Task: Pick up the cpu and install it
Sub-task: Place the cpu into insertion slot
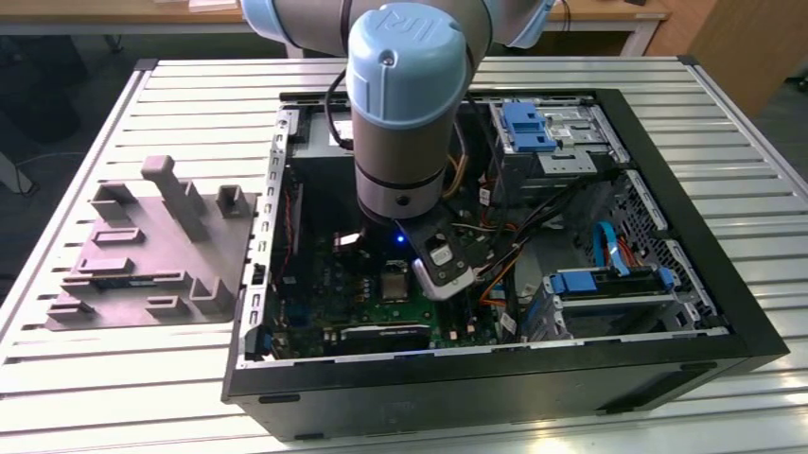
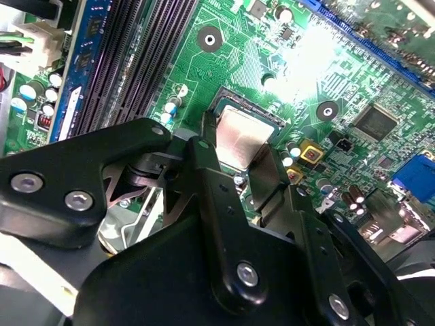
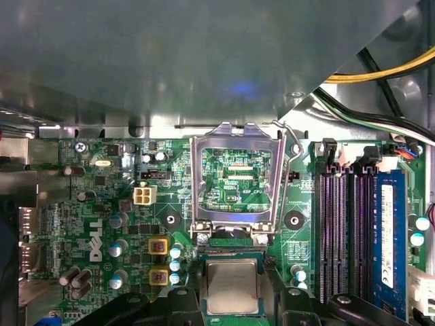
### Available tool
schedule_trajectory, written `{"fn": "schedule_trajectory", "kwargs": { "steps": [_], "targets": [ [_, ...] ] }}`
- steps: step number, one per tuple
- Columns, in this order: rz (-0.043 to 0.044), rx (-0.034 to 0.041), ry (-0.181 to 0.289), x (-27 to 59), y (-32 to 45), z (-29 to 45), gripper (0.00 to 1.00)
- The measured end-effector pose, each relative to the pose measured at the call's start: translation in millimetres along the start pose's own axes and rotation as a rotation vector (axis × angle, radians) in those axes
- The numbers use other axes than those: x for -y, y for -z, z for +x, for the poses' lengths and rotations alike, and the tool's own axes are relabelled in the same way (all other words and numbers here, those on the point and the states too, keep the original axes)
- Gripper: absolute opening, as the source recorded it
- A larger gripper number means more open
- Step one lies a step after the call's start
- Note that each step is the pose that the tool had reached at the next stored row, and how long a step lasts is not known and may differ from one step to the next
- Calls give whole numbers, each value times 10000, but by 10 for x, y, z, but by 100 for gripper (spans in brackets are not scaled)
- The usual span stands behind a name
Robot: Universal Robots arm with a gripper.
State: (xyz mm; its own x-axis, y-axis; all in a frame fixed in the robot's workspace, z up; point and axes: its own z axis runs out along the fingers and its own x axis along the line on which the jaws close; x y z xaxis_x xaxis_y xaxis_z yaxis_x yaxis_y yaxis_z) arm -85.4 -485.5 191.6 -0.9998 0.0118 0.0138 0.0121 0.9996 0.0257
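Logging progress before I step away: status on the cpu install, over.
Gripper: jaws shut on the cpu, down at the socket. Retention frame hinged open. Nothing blocking seen.

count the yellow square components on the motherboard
2 yellow square components: one beside the socket frame's hinge, the other next to it, alongside the cpu. Part of the motherboard is covered, so more may be hidden.

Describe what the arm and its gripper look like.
The arm is a silver-grey cylinder with pale blue joint caps, one bearing a raised logo, and a small blue light near the wrist. The gripper is matt black, built of flat linked plates fastened with silver screws.
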Motion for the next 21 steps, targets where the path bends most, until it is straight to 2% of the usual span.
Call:
{"fn": "schedule_trajectory", "kwargs": {
  "steps": [21],
  "targets": [
    [-13, 4, -154, 1, -27, 0, 44]
  ]
}}
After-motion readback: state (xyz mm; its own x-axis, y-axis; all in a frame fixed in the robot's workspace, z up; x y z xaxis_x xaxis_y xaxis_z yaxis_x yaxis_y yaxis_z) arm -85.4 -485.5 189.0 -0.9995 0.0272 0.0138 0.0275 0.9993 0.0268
